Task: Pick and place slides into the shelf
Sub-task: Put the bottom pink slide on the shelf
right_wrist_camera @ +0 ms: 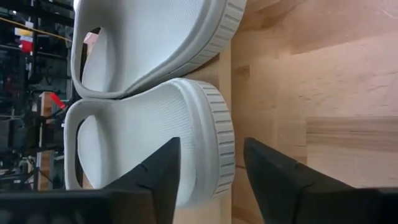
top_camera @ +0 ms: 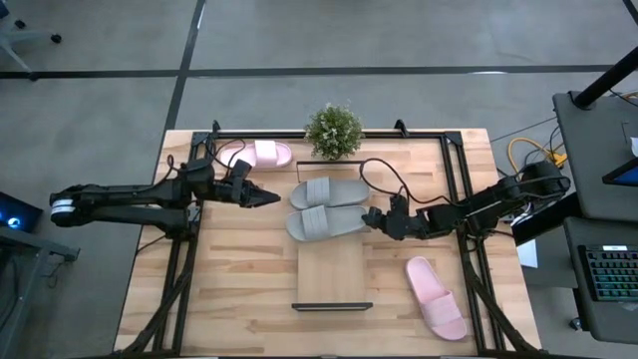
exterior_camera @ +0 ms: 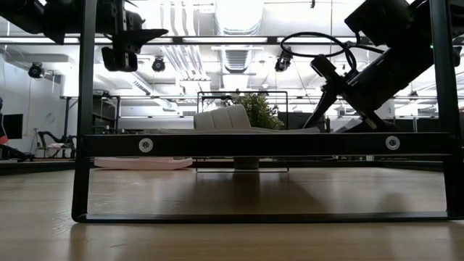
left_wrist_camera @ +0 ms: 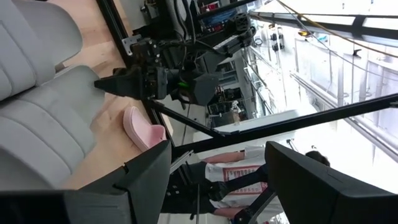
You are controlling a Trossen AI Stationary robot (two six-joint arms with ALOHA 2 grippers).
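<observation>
Two grey slides (top_camera: 327,207) lie side by side, touching, across the far end of the shelf (top_camera: 332,274), a light-wood board on the bench (top_camera: 239,289). The right end effector (top_camera: 371,220) sits just beside the nearer grey slide's end, fingers parted and apparently gripping nothing. One pink slide (top_camera: 436,296) lies to the shelf's right, another (top_camera: 261,154) near the far edge beside a small plant (top_camera: 333,131). The left end effector (top_camera: 267,197) hovers left of the grey pair, open and empty.

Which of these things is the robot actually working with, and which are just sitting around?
Part of the job:
- two grey slides on the shelf
- pink slide near the right arm
- pink slide near the left arm

Just there:
- potted plant
</observation>
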